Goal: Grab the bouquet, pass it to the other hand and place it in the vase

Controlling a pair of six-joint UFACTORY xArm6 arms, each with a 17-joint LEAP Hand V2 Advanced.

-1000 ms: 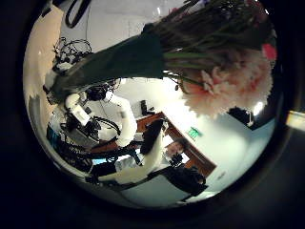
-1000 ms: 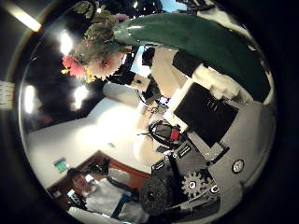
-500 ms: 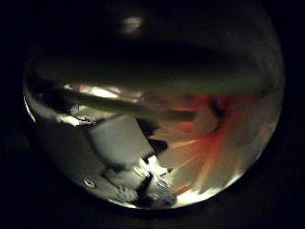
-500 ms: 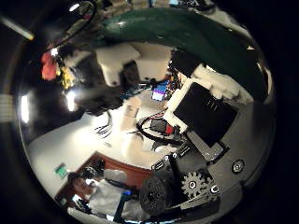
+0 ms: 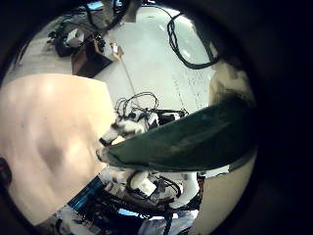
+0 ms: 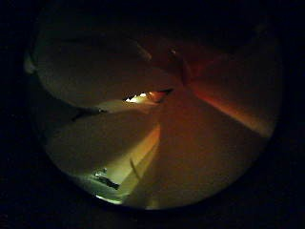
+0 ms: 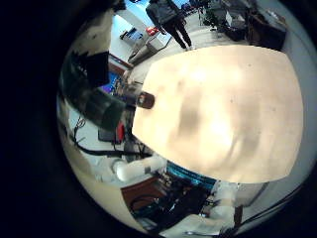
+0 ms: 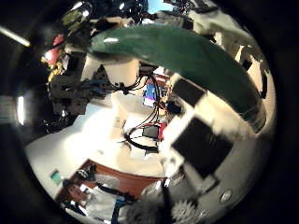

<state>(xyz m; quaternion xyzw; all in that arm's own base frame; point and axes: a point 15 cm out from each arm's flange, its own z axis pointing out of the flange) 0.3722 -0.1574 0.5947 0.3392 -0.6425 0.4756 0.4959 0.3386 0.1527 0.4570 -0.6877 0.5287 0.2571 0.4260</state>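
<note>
The bouquet's wrapped stem (image 8: 177, 51) runs close across the right thumb side palm view, and my right hand (image 8: 201, 140) is shut on it. Its flower head (image 8: 54, 49) shows at the far end of the wrap, with my left hand (image 8: 84, 84) right beside it. Petals (image 6: 143, 124) fill the left thumb side palm view, pressed close to that palm. In the left little finger side palm view the wrap (image 5: 186, 142) crosses the picture, with a hand (image 5: 125, 125) at its narrow end.
The table top (image 7: 218, 99) spreads below in the right little finger side palm view, with a hand (image 7: 99, 99) over its edge and a small dark thing (image 7: 147, 99) on it. The table also shows in the left little finger side palm view (image 5: 54, 147).
The flower head has come right up against my left palm; its thumb side view went from showing the bouquet at a distance to being filled by petals. The right hand has kept the wrap.
</note>
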